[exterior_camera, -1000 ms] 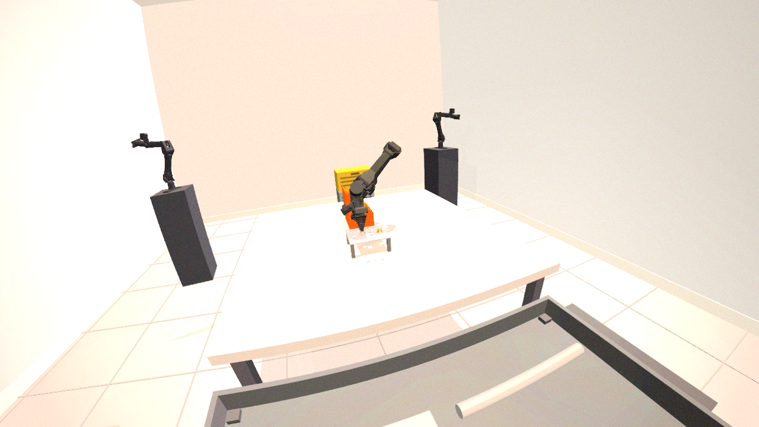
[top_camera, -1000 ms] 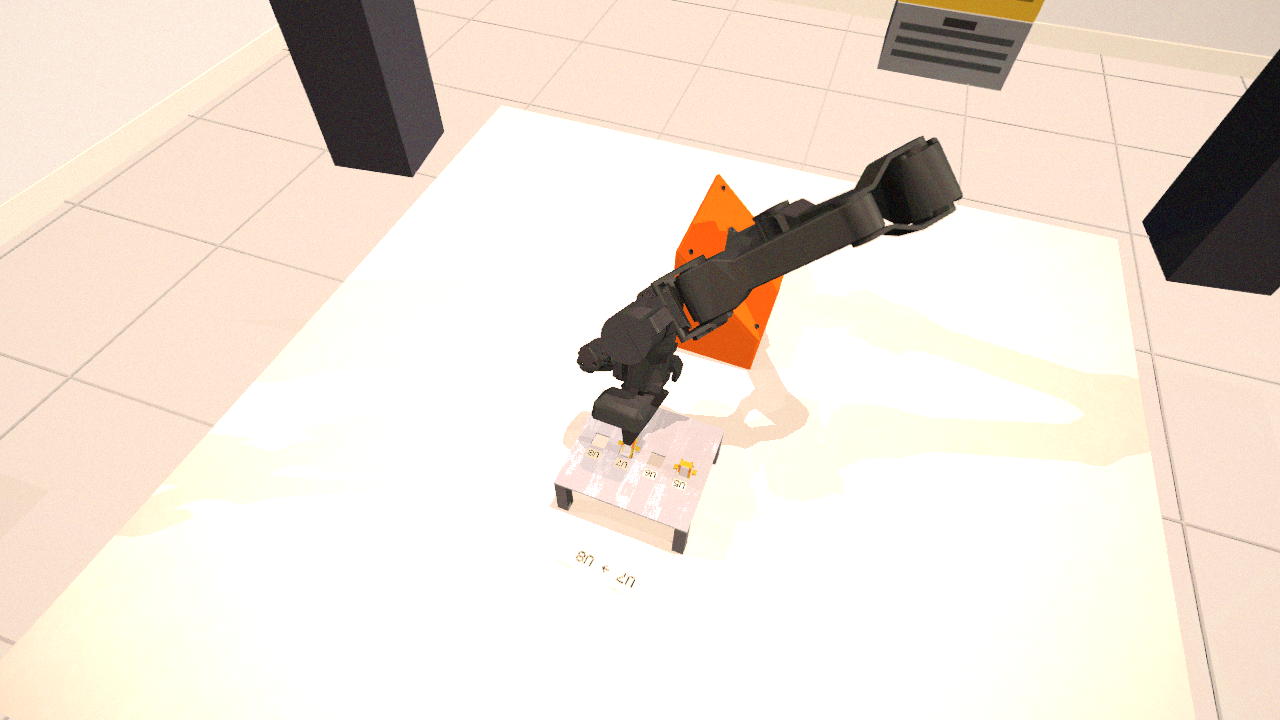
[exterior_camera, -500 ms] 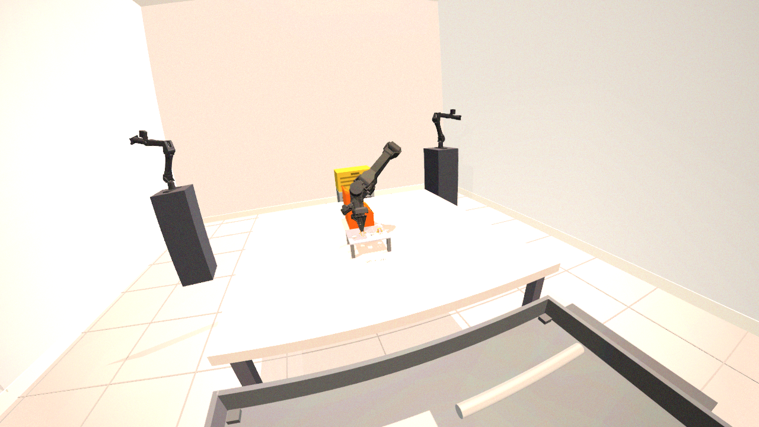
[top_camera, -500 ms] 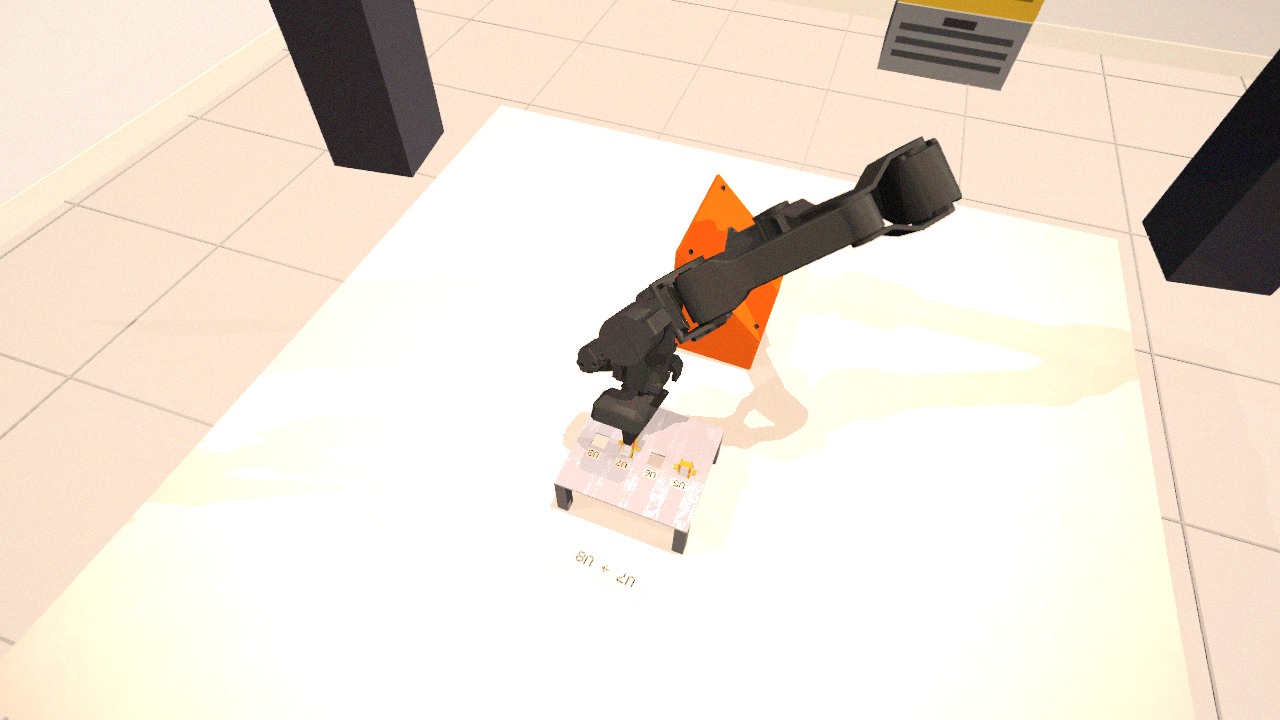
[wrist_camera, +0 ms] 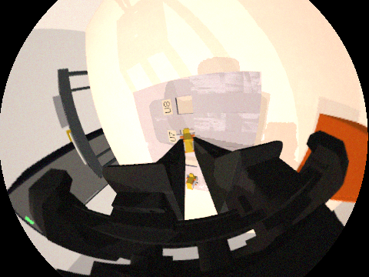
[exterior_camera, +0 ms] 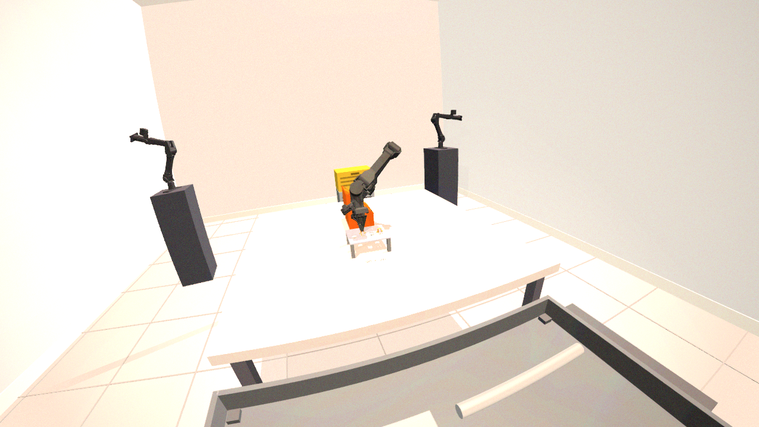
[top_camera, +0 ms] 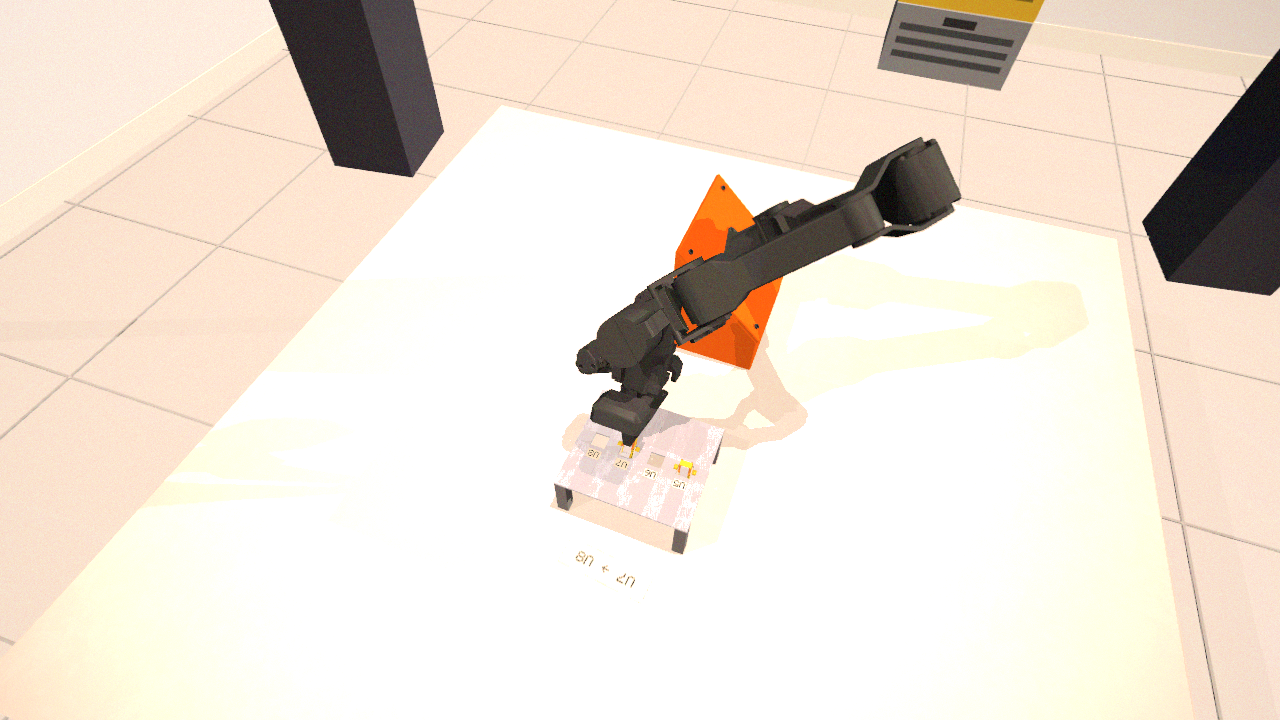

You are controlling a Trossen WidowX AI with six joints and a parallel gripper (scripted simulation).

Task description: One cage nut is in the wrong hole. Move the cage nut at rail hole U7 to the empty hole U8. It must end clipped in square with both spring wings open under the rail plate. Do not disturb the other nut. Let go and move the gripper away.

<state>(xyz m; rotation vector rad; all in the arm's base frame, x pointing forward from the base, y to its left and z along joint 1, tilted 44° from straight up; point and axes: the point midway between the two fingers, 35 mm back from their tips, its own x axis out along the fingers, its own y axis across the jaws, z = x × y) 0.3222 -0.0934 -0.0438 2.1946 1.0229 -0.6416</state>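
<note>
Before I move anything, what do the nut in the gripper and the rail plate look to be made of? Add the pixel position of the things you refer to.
The cage nut (top_camera: 631,450) (wrist_camera: 187,143) in the gripper (top_camera: 629,442) (exterior_camera: 362,232) (wrist_camera: 188,141): probably metal, going by its yellow, brassy colour, though painted plastic is possible. The rail plate (top_camera: 617,488) (wrist_camera: 231,101): perhaps painted or worn sheet metal, being thin and pale with streaky white patches; the finish looks uneven.

A broad, pale tabletop (top_camera: 429,573) (exterior_camera: 318,297) fills the middle of the top view. Directly on it, just below the centre of the frame, stands a low rail plate (top_camera: 599,479) (exterior_camera: 352,238) (wrist_camera: 231,104) on dark legs. Below that, the printed marking "U7 → U8" (top_camera: 605,569) appears to lie flat, its arrow hard to read in the glare. The orange base (top_camera: 716,358) (exterior_camera: 366,218) (wrist_camera: 346,161) rests above the plate, right of centre.
</note>
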